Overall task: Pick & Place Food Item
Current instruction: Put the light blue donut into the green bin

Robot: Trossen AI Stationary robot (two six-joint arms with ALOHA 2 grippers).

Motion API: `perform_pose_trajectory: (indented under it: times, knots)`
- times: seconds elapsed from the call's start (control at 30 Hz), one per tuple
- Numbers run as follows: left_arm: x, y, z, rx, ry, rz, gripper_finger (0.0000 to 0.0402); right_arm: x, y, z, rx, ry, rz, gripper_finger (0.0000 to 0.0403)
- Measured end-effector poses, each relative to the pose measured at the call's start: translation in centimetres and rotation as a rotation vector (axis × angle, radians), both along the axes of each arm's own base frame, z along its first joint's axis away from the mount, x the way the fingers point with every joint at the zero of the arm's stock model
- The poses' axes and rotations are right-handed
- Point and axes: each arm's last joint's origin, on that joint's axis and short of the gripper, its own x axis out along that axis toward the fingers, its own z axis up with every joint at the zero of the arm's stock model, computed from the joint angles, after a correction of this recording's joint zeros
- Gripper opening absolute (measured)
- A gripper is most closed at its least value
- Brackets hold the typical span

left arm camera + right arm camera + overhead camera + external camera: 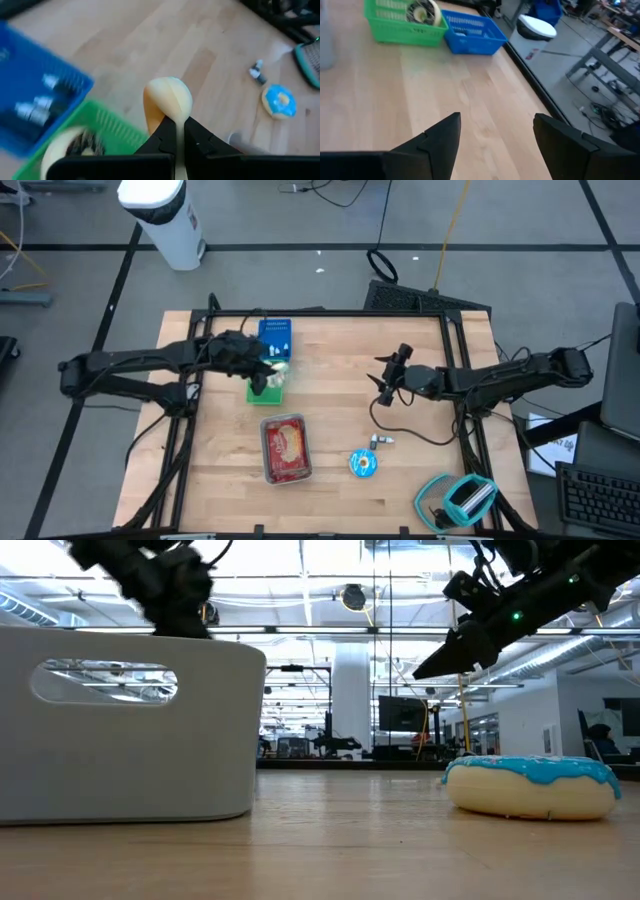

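Pinching pale food piece (170,100), left tool (179,131) shut; looks light, smooth—grip mid-body; right tool (495,131) partly open, empty.

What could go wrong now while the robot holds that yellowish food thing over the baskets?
1. The left gripper pinches the pale food piece across its middle, but it might slip out.
2. It hangs near where the green basket meets the blue basket, so a drop could land in the wrong one or on the table.
3. The green basket already holds a round item, which the piece might bounce off.
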Motion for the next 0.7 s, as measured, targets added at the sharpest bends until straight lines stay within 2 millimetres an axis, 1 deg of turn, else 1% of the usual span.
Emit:
perform_pose_trajectory:
  times: [0.13,0.3,0.47,0.6,0.7]
  knots:
    - [-1.8,0.1,-1.7,0.014,-0.016,-0.035,0.0013,0.2,0.1,0.2,0.019,-0.024,0.054,0.0234]
    - [-3.0,0.4,-3.4,0.038,-0.053,-0.029,0.0006,0.2,0.2,0.3,0.025,-0.032,0.076,0.0231]
    - [-3.7,0.9,-5.0,0.022,-0.030,0.017,0.0016,0.2,0.2,0.3,0.025,-0.032,0.077,0.0230]
    - [-4.0,1.2,-6.0,0.025,-0.009,0.028,0.0007,0.2,0.2,0.3,0.022,-0.030,0.078,0.0226]
    - [-4.3,1.3,-6.6,0.019,0.004,0.038,0.0009,0.2,0.2,0.3,0.022,-0.031,0.078,0.0226]
